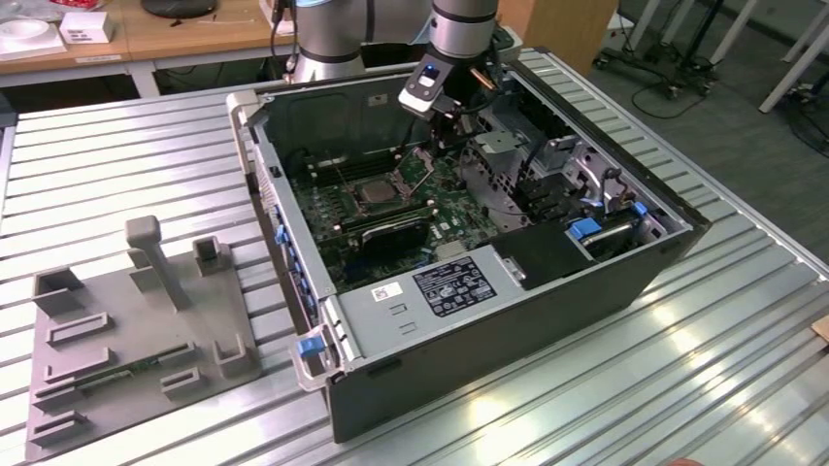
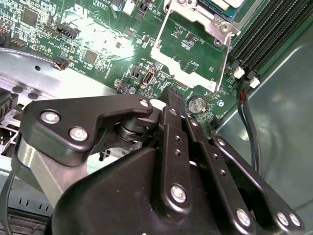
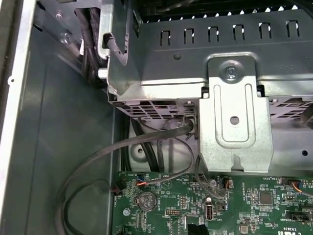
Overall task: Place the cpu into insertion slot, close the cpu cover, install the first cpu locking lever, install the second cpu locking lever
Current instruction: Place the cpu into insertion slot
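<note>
Cpu (image 2: pixel 217 3) seems to be sitting in the insertion slot (image 1: pixel 375 193), though we are judging only by a pale edge. The cpu cover (image 2: pixel 186 71) is standing swung open, away from the socket, leaving it free. We are holding the gripper (image 1: pixel 451 121) near the cover's free edge, above the motherboard (image 2: pixel 98 54). Its jaws are shut on nothing.

The ribbed metal table (image 1: pixel 725 320) bears an open computer case (image 1: pixel 518 325) and, beside it, a grey fixture plate (image 1: pixel 155 335).
</note>
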You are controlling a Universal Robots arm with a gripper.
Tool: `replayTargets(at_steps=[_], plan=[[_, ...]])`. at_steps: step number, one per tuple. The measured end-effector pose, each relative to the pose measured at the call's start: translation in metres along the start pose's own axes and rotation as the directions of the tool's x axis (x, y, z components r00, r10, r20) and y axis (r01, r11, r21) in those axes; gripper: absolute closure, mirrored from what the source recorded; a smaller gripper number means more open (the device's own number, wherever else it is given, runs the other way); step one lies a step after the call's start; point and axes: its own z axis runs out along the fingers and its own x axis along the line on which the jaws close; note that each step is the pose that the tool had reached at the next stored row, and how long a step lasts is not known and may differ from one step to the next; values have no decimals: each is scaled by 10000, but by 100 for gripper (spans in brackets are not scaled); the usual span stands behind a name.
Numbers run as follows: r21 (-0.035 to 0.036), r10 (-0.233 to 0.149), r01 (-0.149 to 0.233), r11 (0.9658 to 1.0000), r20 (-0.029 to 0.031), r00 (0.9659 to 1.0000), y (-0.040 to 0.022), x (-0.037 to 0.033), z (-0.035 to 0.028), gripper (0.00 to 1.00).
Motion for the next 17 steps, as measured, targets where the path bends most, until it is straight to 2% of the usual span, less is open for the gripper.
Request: replayTargets(at_steps=[3,4,6,7,12,15,17], plan=[[0,0,0,10000,0,10000,0,0,1,89],[32,2,-2,10000,-2,10000,0,0,3,89],[274,10,-10,9996,1,10000,1,0,6,89],[317,9,-9,9995,4,10000,1,0,5,89],[400,12,-12,9992,6,10000,1,0,5,89],[386,12,-12,9993,4,10000,-12,0,5,89],[363,10,-10,9993,4,10000,-43,0,3,89]])
